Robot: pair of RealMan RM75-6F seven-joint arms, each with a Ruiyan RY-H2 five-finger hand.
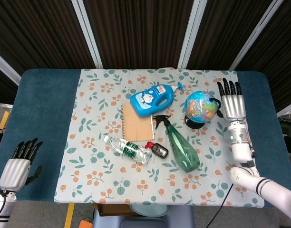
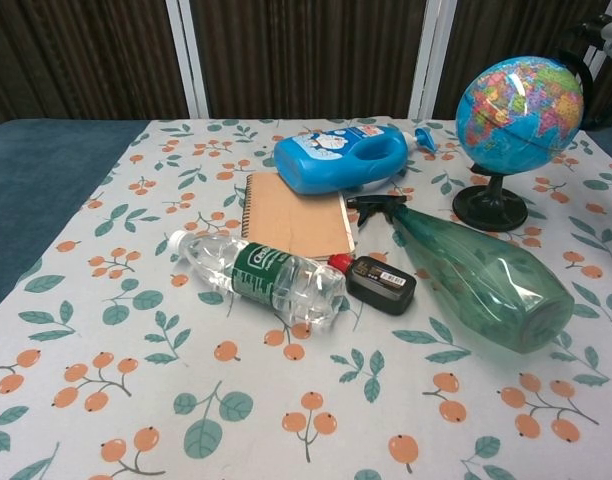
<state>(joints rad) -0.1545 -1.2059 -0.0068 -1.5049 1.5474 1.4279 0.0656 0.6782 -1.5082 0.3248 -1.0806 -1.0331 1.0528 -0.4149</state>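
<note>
Two hands show in the head view, and neither holds anything. At the right of that frame the right hand point(image 1: 233, 101) stands with its fingers spread wide and pointing to the top of the frame, just beside the globe point(image 1: 200, 105) and, as far as I can tell, not touching it. The globe stands upright on its black foot on the flowered cloth point(image 1: 98, 137) of the bench, right of the blue detergent bottle point(image 1: 152, 99) and above the green spray bottle point(image 1: 180, 147) lying on its side. The left hand point(image 1: 16, 167) hangs with its fingers apart at the lower left corner, well apart from everything. A notebook point(image 1: 137, 121), a water bottle point(image 1: 128, 149) and a small black case point(image 1: 159, 150) lie mid-frame. Judging from this, the globe stays standing while the right hand turns its ball, and that work seems not yet over.
</note>
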